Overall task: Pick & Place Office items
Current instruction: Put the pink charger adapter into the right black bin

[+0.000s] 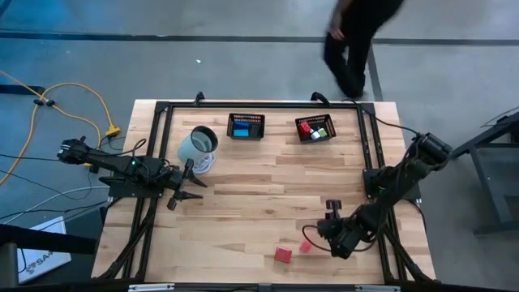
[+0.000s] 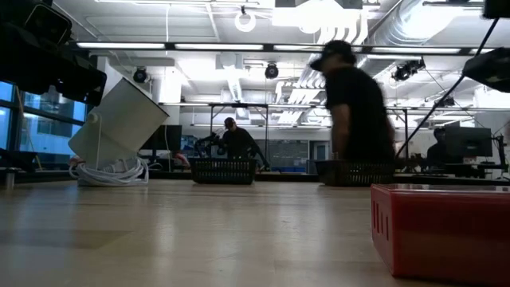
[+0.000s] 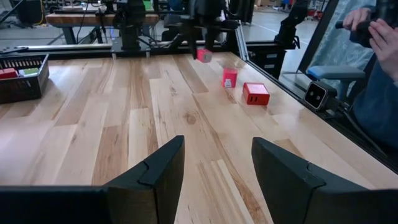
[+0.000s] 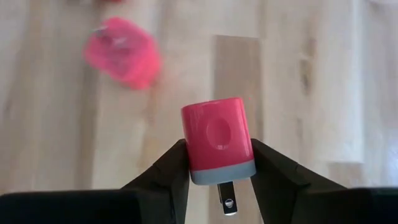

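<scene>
My right gripper (image 4: 217, 163) is near the table's front right (image 1: 312, 233), shut on a small pink block with a grey end (image 4: 217, 140). The left wrist view shows that block (image 3: 203, 55) under the far arm. A second pink piece (image 1: 306, 246) and a red block (image 1: 282, 255) lie flat on the table beside it. Two black mesh baskets (image 1: 246, 126) (image 1: 315, 128) at the far edge hold blue, red, green and white pieces. My left gripper (image 1: 180, 188) waits at the left side, open, with nothing between its fingers (image 3: 214, 168). My right gripper pinches the pink block by two opposite sides at its grey end (image 4: 214, 173), between the two fingers. The fingers slant down from the table's right. The block's pink end points away from the gripper, and a metal prong (image 4: 227, 200) sticks back between the fingers. The block is lifted clear of the table.
A white and teal cylinder (image 1: 197, 148) with a coiled white cord stands tilted at the far left, close to my left gripper. A person walks past beyond the far edge (image 1: 354, 40). Another person's hands (image 3: 373, 25) show beside the table. Bare wood spans the middle (image 1: 259, 203).
</scene>
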